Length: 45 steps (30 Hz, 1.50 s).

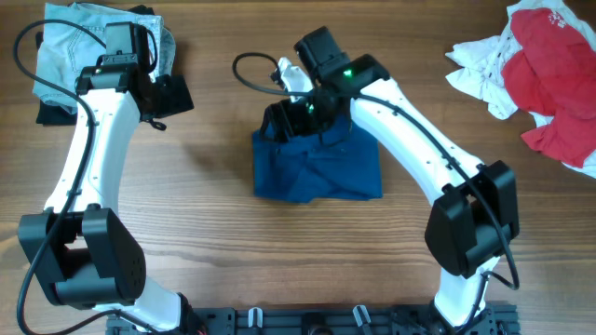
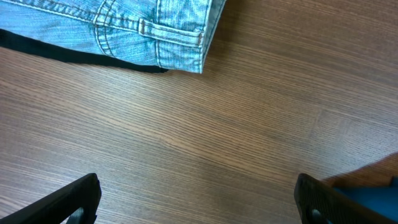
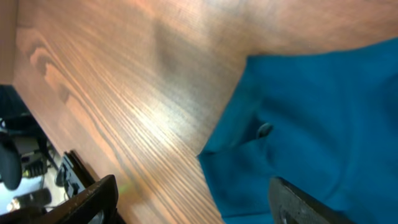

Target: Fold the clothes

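The dark blue shirt (image 1: pixel 317 167) is bunched into a rough square at the middle of the wooden table (image 1: pixel 205 233), the right gripper (image 3: pixel 199 202) is held open over the shirt's far edge, and the left gripper (image 2: pixel 199 199) is held open over the table's far left, near the jeans (image 1: pixel 74 56).

No text or label can be read anywhere — the pale print on the red cloth (image 1: pixel 559 46) is too small.
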Each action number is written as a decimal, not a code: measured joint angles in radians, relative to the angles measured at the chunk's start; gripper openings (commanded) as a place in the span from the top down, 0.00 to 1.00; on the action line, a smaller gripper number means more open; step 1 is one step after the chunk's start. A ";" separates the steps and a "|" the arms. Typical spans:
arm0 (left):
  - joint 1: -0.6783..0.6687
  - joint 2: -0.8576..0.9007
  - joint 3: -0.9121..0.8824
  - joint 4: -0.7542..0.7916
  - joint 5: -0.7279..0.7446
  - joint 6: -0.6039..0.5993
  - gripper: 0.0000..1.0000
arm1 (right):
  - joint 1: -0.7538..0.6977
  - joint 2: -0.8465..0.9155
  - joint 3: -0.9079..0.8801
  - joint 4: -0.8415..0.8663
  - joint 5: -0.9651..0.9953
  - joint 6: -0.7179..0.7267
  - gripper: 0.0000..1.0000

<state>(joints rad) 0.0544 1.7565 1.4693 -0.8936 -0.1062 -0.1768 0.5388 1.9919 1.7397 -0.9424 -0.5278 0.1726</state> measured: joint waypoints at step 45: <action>-0.418 0.288 0.000 0.033 0.576 0.159 0.00 | -0.616 -0.071 0.062 -0.279 0.227 -0.152 0.00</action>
<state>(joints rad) -0.3634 2.0441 1.4693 -0.8604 0.4698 -0.0174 -0.0776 1.9209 1.8015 -1.2217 -0.3012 0.0204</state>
